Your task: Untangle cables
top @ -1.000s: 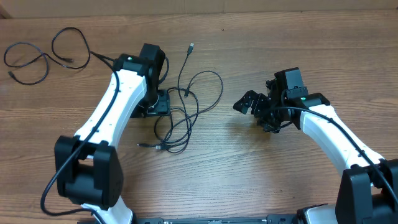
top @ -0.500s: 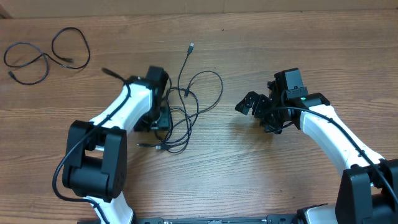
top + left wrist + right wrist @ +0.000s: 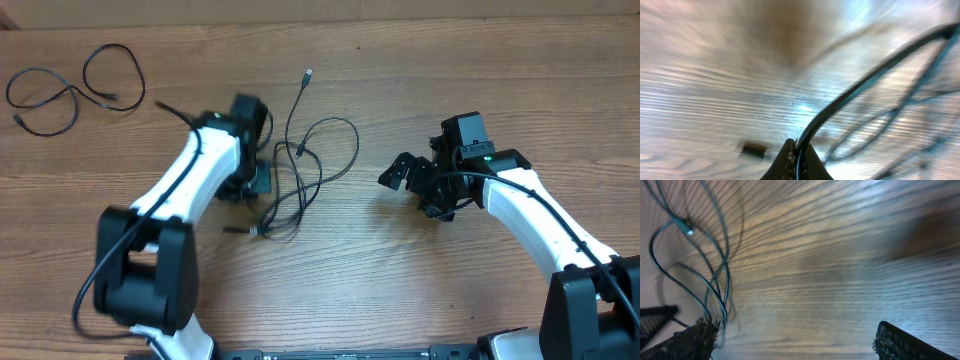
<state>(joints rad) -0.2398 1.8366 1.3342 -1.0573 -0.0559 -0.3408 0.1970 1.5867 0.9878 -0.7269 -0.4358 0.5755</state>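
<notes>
A tangle of thin black cables (image 3: pixel 305 165) lies at the table's middle, one plug end (image 3: pixel 308 74) reaching toward the far side. A separate looped cable (image 3: pixel 70 92) rests at the far left. My left gripper (image 3: pixel 257 182) is at the tangle's left edge. In the left wrist view it (image 3: pixel 797 149) is shut on one cable strand (image 3: pixel 865 80), which rises to the upper right; a small plug (image 3: pixel 754 148) lies on the wood beside it. My right gripper (image 3: pixel 412 176) hovers open to the right of the tangle. Its fingers (image 3: pixel 695 339) stand wide apart, with cable loops (image 3: pixel 690 270) off to the left.
The wooden table (image 3: pixel 380 280) runs to a far edge (image 3: pixel 400 18) along the top of the overhead view. Thick black wires run along both white arms (image 3: pixel 175 190).
My left gripper has closed on a strand of the tangle and the arm has shifted back slightly, drawing the lower loops tighter. The right arm stays still and open.
</notes>
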